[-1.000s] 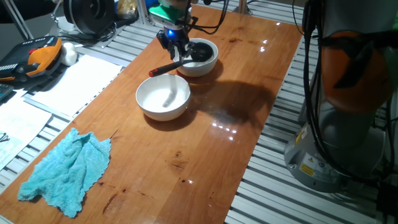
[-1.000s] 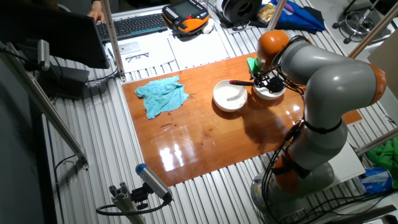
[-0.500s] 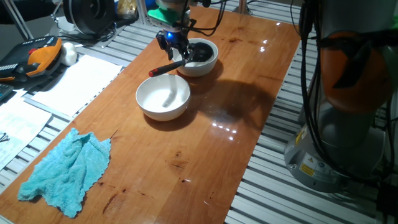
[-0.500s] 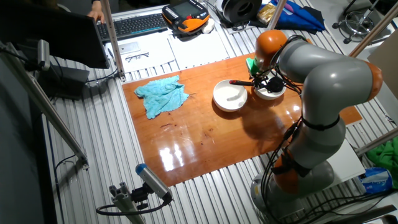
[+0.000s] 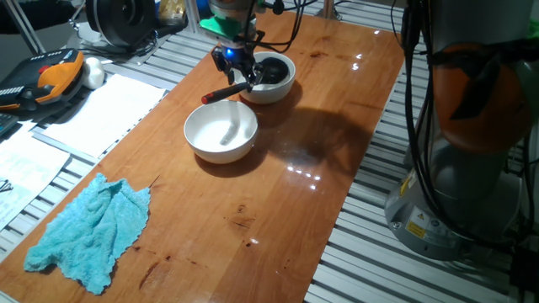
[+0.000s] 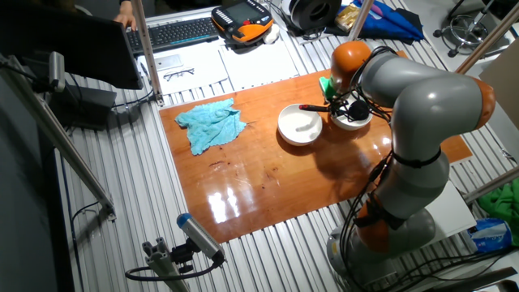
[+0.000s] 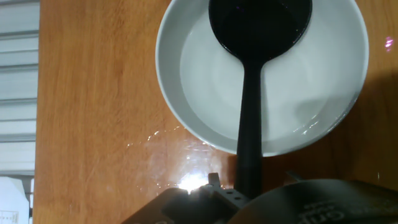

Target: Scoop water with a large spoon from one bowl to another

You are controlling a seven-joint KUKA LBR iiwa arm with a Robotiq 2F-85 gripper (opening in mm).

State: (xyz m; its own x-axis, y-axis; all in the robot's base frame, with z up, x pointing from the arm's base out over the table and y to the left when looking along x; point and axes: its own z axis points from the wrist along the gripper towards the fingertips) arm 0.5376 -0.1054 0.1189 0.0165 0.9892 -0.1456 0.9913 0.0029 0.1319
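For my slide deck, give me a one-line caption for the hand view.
Hand view: the large spoon rests its black head inside a white bowl on the wooden table.

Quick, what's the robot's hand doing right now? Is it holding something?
End effector: half open and closing around the handle of the large spoon, whose head sits in the far white bowl.

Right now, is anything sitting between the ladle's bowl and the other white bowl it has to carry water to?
Nothing visible. The large spoon rests in the far bowl; the near bowl stands beside it across bare table. The blue cloth lies well aside.
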